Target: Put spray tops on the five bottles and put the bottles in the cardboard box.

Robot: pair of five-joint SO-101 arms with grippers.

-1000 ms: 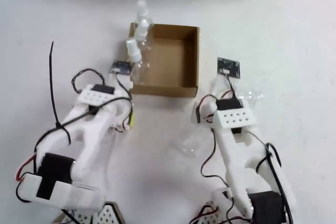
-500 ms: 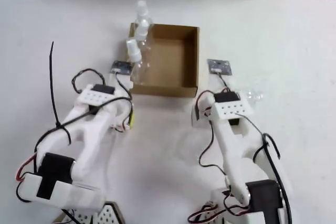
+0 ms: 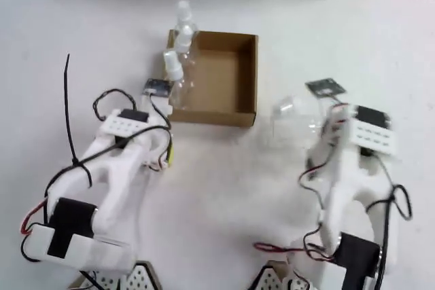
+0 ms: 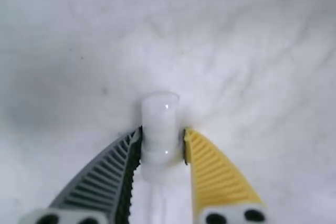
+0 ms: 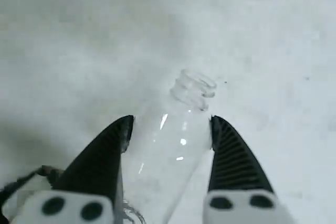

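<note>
Presently seeing left claw clamped on white plastic spray top, right claw clamped round clear uncapped plastic bottle, right of brown cardboard box on white worktop.

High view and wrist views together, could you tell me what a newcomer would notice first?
The open cardboard box sits mid-table with capped bottles along its left-hand wall. The right gripper clasps a clear, topless bottle beside the box, while the left gripper pinches a white spray top.
</note>
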